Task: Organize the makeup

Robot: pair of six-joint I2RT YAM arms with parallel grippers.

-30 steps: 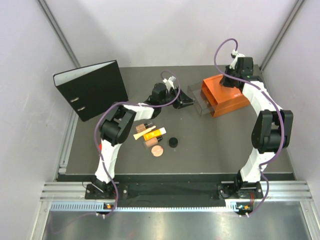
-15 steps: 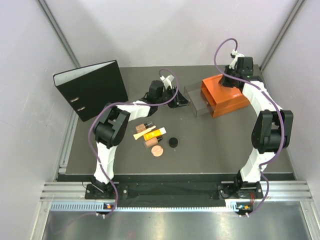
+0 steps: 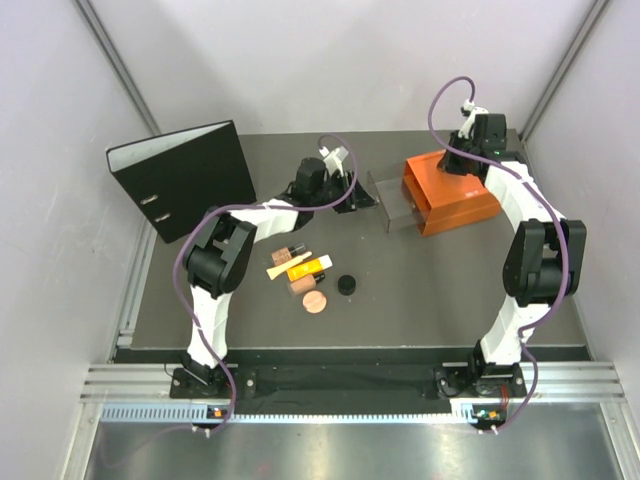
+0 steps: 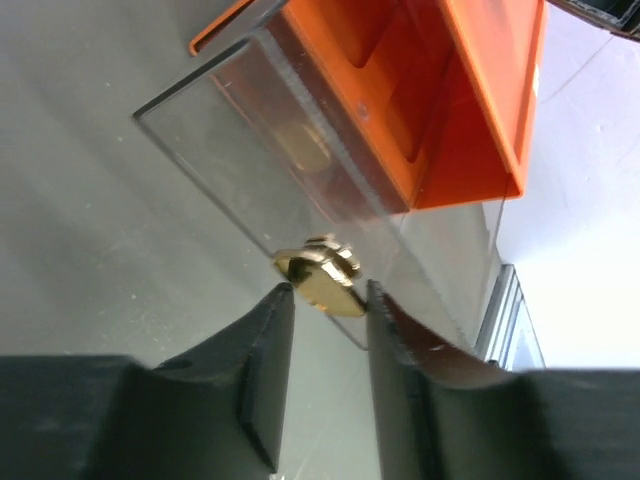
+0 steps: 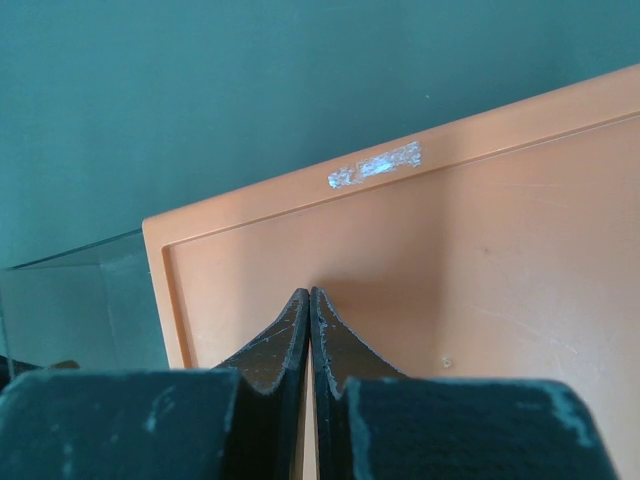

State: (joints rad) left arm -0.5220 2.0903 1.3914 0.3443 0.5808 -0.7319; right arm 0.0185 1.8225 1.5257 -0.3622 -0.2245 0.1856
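Left tool [image 4: 327, 297] shifted slightly left, pinching gold knob [image 4: 320, 276] of clear drawer [image 4: 230, 150].

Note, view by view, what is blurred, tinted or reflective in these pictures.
Left wrist: the left gripper, near the lens, is dark and soft, the gold knob sharper, the clear drawer faintly reflective. Right wrist: the table looks teal, the right gripper soft-edged. Top external: even light, soft shadows.

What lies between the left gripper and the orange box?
The clear drawer, pulled out of the orange box, its gold knob between the fingertips of the left gripper: left wrist view.
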